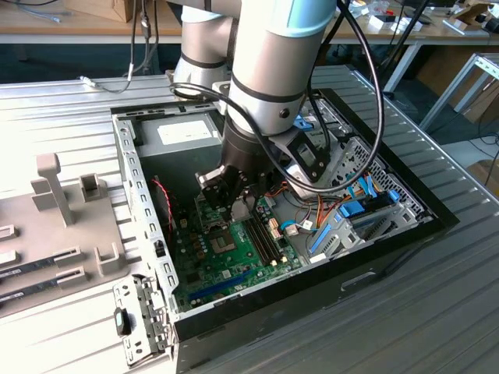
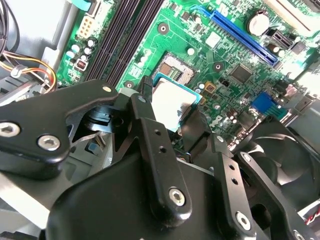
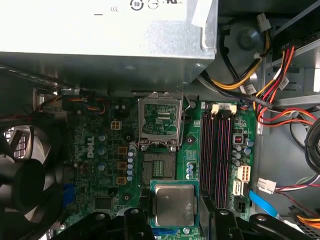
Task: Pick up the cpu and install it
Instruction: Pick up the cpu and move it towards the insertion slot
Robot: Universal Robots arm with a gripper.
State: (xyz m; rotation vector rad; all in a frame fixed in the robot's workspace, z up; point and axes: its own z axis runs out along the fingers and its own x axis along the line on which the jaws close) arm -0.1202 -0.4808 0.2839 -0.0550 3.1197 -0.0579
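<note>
cpu (image 2: pixel 172 100) partly hidden behind pincer (image 2: pixel 171 106), fan (image 3: pixel 27 167) cut off by picture edge, motherboard (image 1: pixel 234 263) partly covered by arm (image 1: pixel 273 62)

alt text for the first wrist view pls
The pincer holds the cpu by its edges over the green motherboard, beside the open socket. A grey power supply lies beyond the board.

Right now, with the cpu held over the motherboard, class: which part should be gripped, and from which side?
Grip the cpu by two opposite edges of its green rim, coming down from above, as the tool does here. It is a thin flat square lying level, so only its edges offer purchase, and its underside should probably stay clear for the open socket.
</note>
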